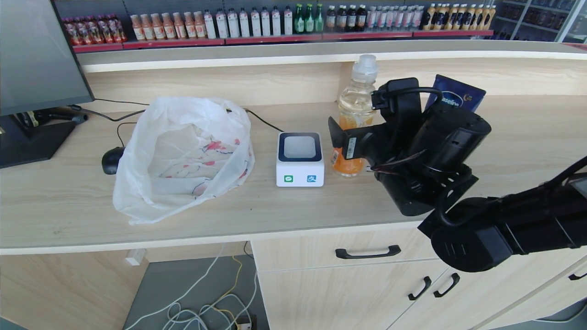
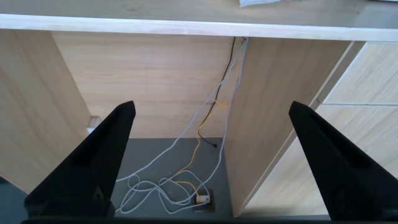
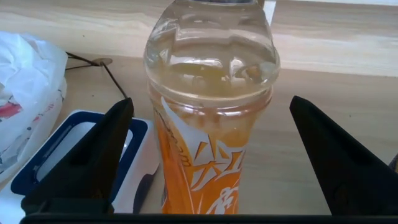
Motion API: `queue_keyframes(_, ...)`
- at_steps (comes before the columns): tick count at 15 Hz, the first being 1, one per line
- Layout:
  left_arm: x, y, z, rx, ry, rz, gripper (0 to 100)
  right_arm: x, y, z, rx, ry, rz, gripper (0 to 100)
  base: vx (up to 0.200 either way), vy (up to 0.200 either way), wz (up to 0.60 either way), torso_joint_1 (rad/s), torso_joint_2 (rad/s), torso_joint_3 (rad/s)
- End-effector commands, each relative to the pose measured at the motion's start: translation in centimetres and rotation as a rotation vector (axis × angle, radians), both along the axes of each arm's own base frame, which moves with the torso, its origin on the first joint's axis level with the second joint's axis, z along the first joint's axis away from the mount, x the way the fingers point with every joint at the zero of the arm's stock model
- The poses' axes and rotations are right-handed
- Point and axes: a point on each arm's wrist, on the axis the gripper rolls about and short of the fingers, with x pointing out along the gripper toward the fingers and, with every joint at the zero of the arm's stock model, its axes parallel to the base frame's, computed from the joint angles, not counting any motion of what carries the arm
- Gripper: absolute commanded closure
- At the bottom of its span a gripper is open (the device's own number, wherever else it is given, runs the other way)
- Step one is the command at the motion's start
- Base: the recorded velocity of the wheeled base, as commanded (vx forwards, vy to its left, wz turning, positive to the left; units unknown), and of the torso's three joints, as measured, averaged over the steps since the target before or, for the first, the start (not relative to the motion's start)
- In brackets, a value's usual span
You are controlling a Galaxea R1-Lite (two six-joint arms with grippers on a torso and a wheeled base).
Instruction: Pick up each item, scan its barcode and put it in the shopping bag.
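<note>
Looks like a small shop, seen from behind the checkout desk point(image 1: 69, 206). Backed by red-edged shelves point(image 1: 275, 40) packed with rows of bottled drinks point(image 1: 257, 22), grouped by kind. Fitted out as a till point: dark monitor point(image 1: 41, 50) on a stand with a mouse point(image 1: 111, 160), a white scanner box point(image 1: 300, 159) with a glass top, a thin plastic shopping bag point(image 1: 183, 156) lying open. Further racks point(image 1: 536, 16) at far right, probably more stock, though too dim to tell. Drawers point(image 1: 321, 250) and loose cables point(image 1: 202, 302) below.
</note>
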Motion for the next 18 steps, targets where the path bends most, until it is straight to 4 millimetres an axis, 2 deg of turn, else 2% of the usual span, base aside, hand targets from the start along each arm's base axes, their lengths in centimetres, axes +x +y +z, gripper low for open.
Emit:
queue_keyframes(1, 0.0, 0.0, 0.0, 0.0, 0.0, 0.0, 0, 0.5, -0.3, 0.1, 0.002, -0.003, -0.013, 0, 0.0, 0.0, 0.0, 0.0, 0.0, 0.0)
queue_keyframes(11, 0.0, 0.0, 0.0, 0.0, 0.0, 0.0, 0, 2.6, 0.7, -0.7, 0.006, -0.011, -0.026, 0, 0.0, 0.0, 0.0, 0.0, 0.0, 0.0)
queue_keyframes(18, 0.0, 0.0, 0.0, 0.0, 0.0, 0.0, 0, 3.6, 1.0, -0.2, 0.027, -0.039, -0.035, 0, 0.0, 0.0, 0.0, 0.0, 0.0, 0.0)
